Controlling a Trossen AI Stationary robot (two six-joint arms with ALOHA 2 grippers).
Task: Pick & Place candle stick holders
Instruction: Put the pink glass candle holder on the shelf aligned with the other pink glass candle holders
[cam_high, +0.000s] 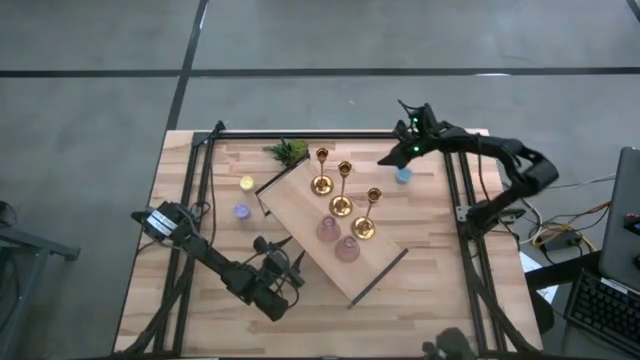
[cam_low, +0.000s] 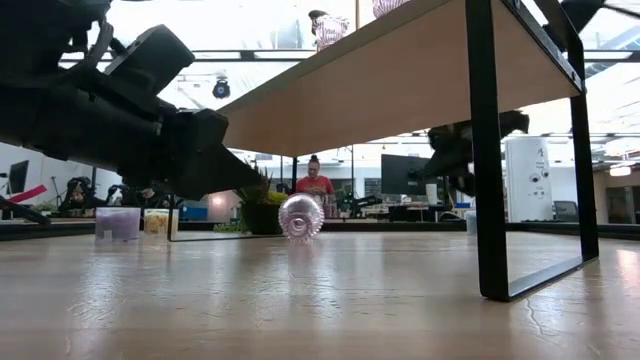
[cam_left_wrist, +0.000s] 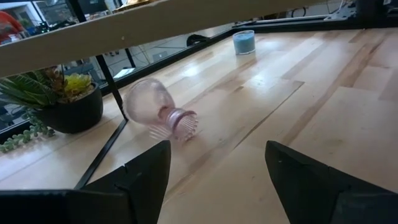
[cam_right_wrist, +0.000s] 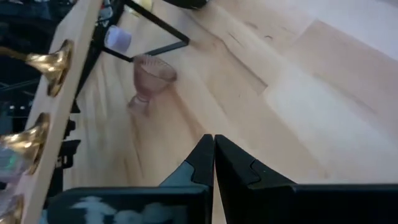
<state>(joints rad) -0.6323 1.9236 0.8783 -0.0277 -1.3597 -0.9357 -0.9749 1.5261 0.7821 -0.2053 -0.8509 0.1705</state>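
Three gold candlesticks (cam_high: 342, 190) stand upright on a raised wooden shelf (cam_high: 300, 205) that lies slantwise across the table, and two pink glass cups (cam_high: 337, 240) stand beside them. A third pink cup (cam_left_wrist: 158, 109) lies on its side on the table under the shelf, also seen in the low view (cam_low: 301, 216). My left gripper (cam_left_wrist: 217, 180) is open at the shelf's near left side (cam_high: 296, 274), pointing level at the fallen cup, a short way off. My right gripper (cam_right_wrist: 213, 155) is shut and hangs above the table off the shelf's far right side (cam_high: 385, 160).
A blue tealight (cam_high: 403, 176) sits near my right gripper. Yellow (cam_high: 247, 183) and purple (cam_high: 241, 211) tealights and a potted green plant (cam_high: 288, 150) stand left of and behind the shelf. The shelf's black metal legs (cam_low: 488, 160) frame the space under it.
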